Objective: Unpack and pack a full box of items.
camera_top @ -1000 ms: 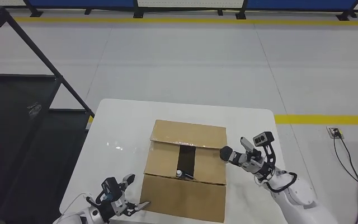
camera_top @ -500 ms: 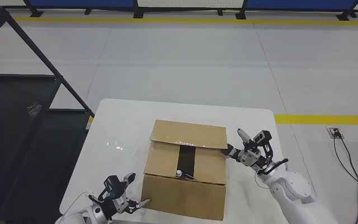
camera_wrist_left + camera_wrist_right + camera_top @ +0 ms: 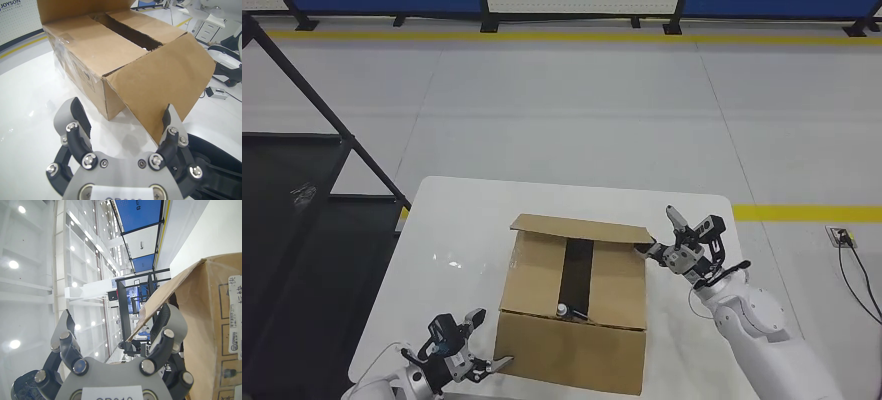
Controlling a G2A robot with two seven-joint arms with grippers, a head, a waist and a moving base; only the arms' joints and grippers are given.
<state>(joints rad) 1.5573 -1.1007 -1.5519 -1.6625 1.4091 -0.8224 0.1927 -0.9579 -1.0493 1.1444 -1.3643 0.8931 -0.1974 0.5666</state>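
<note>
One cardboard box (image 3: 577, 300) sits mid-table (image 3: 462, 230), top partly open. Right gripper (image 3: 660, 240): jaws spread, unclamped, the corner of the far flap (image 3: 582, 230) between them, seemingly to prop it up. Left gripper (image 3: 122, 104): jaws spread, holding nothing, beside the hanging near flap (image 3: 160, 85), likely to fold it clear.

A pale grey floor (image 3: 572, 110) crossed by yellow lines (image 3: 542, 36) stretches behind the white counter (image 3: 457, 225), blue panels (image 3: 382, 6) beyond.
</note>
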